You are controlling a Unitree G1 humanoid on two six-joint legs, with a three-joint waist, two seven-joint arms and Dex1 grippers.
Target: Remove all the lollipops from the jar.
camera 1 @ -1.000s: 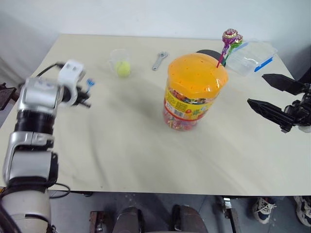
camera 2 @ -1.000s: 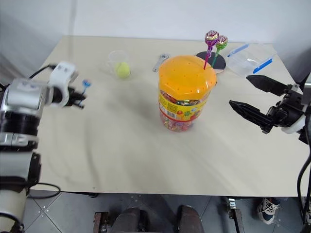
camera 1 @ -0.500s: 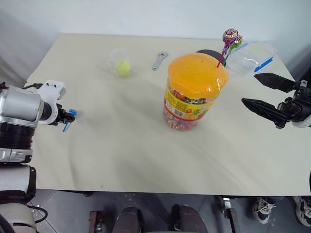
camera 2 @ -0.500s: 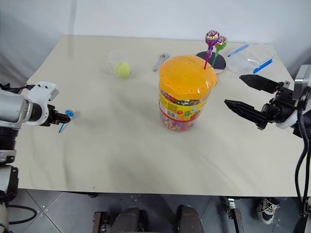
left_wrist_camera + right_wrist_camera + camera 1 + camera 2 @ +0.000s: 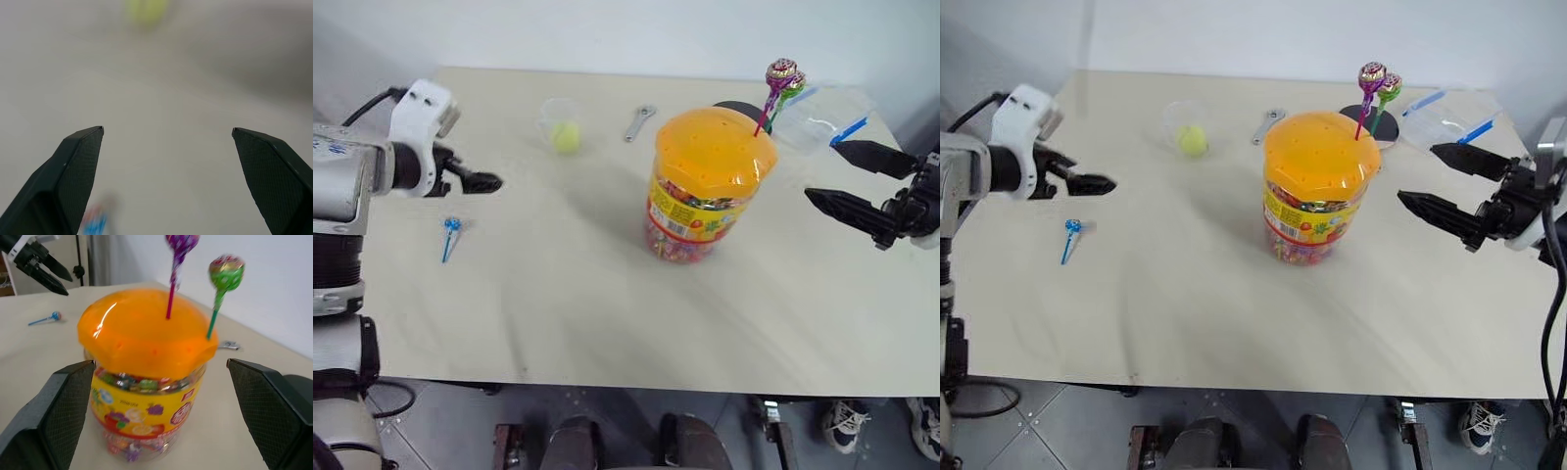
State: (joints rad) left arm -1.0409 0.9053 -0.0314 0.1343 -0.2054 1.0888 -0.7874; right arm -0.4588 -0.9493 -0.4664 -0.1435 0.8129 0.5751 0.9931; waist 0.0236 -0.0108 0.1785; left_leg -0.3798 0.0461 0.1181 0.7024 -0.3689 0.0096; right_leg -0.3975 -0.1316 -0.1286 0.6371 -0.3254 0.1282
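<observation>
Lollipop with the blue stick (image 5: pixel 1068 238) is lying flat on the beige table (image 5: pixel 1195 313) at the near left, its wrapped head pointing toward the far side and its stick angling back toward the near edge. Just beyond it the left gripper (image 5: pixel 1097 182) is hovering above the table, clear of the candy; its 2 black fingers are standing wide apart in the left wrist view and are holding nothing.

Jar (image 5: pixel 702 186) is standing upright at mid-table, its domed orange lid in place and its yellow label facing the near side, with small colourful sweets showing through the clear wall. 2 lollipops are still sticking up through the far right part of the lid: the one on the magenta stick (image 5: pixel 180 245) and, just to its right, the one on the green stick (image 5: pixel 225 274), both leaning slightly to the right.

Right of the jar, the right gripper (image 5: pixel 847 181) is hanging in the air, pointing left at it and apart from it, with its fingers spread to either side of the jar in the right wrist view and nothing between them.

Farther back, a small clear cup with a yellow-green ball (image 5: pixel 565 133) is sitting at the far left, a metal wrench (image 5: pixel 638 121) is lying to its right, and a clear box with a blue strip (image 5: pixel 822 119) is resting at the far right, beside a dark round object (image 5: pixel 734 108) half hidden behind the jar.
</observation>
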